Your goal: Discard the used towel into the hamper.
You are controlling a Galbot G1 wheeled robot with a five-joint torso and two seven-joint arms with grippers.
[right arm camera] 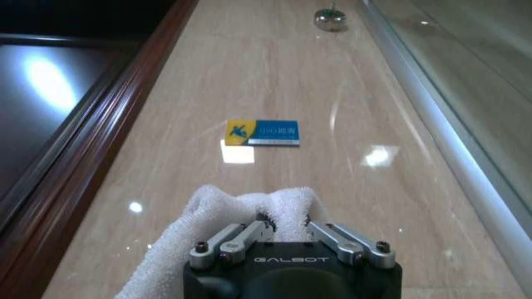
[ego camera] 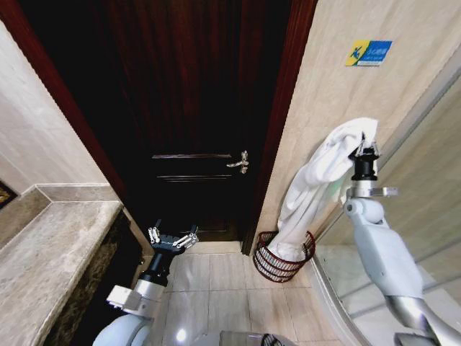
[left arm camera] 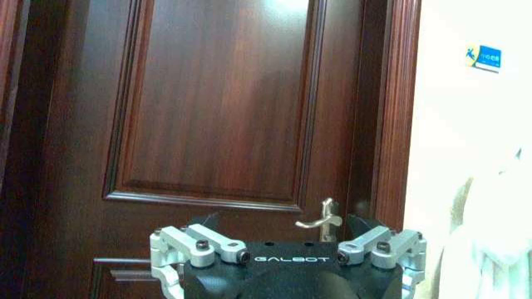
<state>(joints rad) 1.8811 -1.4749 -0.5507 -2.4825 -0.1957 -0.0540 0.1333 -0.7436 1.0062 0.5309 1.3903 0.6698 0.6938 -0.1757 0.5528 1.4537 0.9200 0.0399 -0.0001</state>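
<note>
The right gripper [ego camera: 365, 153] was raised high at about 3 o'clock in the head view, its fingers pinching a top fold of the towel [ego camera: 317, 189]. In the right wrist view the cloth bunched between those fingers [right arm camera: 249, 233], with the wall sign [right arm camera: 263, 133] straight ahead.

The towel hung down in a long drape, and its lower end already lay inside the hamper [ego camera: 268, 264], which stood on the floor tiles at about 5 o'clock, close against the wall and beside the door [ego camera: 194, 108]. The drop was not ready yet; the upper towel still had to come over and down toward the hamper before the release.

The left gripper [ego camera: 173, 239] waited low at about 7 o'clock, fingers spread and empty, pointing toward the door handle [ego camera: 240, 162].

The risks, as I judged them: most of the cloth hung toward the wall side of the hamper, so on release the upper part could fold over the rim and spill onto the floor. The hamper looked light and narrow at the base, so the falling weight on one edge might tip it. Terry loops could also snag on the fingers and leave the towel dangling.
</note>
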